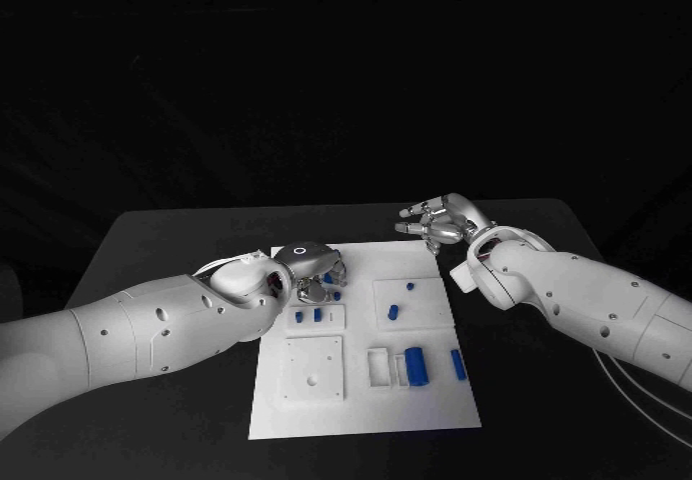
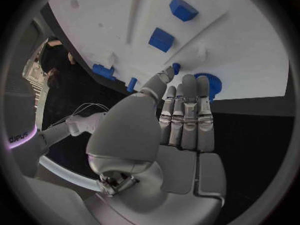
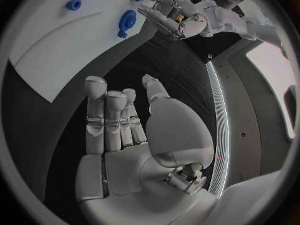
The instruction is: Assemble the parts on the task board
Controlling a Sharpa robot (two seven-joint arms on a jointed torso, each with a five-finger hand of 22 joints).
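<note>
The white task board (image 1: 361, 400) lies in the middle of the black table. My left hand (image 1: 309, 268) hovers over its far left corner. In the left wrist view its fingers (image 2: 187, 110) lie straight and side by side, their tips at a round blue part (image 2: 212, 86). The thumb tip sits beside a small blue peg (image 2: 176, 67), and nothing is held. My right hand (image 1: 444, 220) hangs over the table past the board's far right corner, its fingers (image 3: 109, 117) straight and its palm bare. The right wrist view shows the left hand (image 3: 178, 19) next to the round blue part (image 3: 127, 21).
Other blue parts are spread over the board: a large block (image 1: 414, 365) and a slim bar (image 1: 457, 364) near the right, two small pegs (image 1: 309, 315) in a left recess, and two pieces on the far right square. Black table (image 1: 159, 250) surrounds the board.
</note>
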